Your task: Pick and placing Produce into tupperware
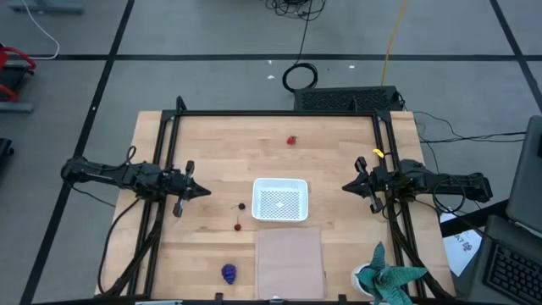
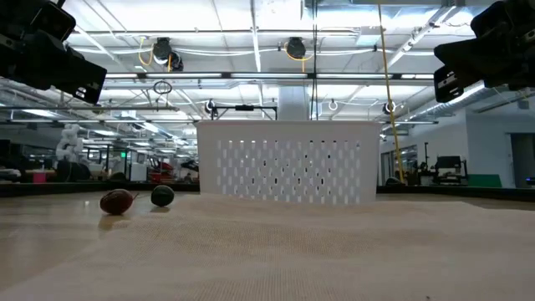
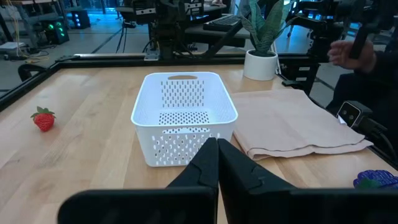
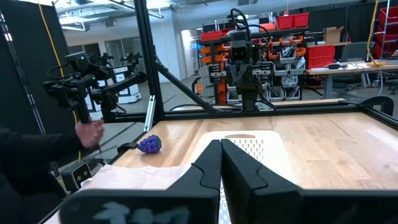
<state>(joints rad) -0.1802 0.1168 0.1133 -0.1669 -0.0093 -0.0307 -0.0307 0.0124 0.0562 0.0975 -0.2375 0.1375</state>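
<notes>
The white tupperware (image 1: 280, 200) stands mid-table, also seen in the low view (image 2: 287, 163) and both wrist views (image 3: 185, 118) (image 4: 249, 146). A red strawberry (image 1: 291, 141) (image 3: 43, 119) lies beyond it toward the far edge. A dark berry (image 1: 241, 206) (image 2: 162, 196) and a red cherry (image 1: 238, 226) (image 2: 117, 201) lie just left of the tub. The purple grape bunch (image 1: 229, 273) (image 4: 150, 144) lies near the front edge. My left gripper (image 1: 206, 191) (image 3: 217, 146) hovers shut left of the tub. My right gripper (image 1: 345, 187) (image 4: 221, 146) hovers shut to its right. Both point at the tub and hold nothing.
A pale tan cloth-like panel (image 1: 290, 263) (image 3: 292, 124) lies flat between the tub and the front edge. A teal-and-white plant in a white pot (image 1: 385, 280) (image 3: 264, 37) stands at the front right corner. A person's hand (image 3: 351, 53) (image 4: 90, 134) shows beyond the near edge.
</notes>
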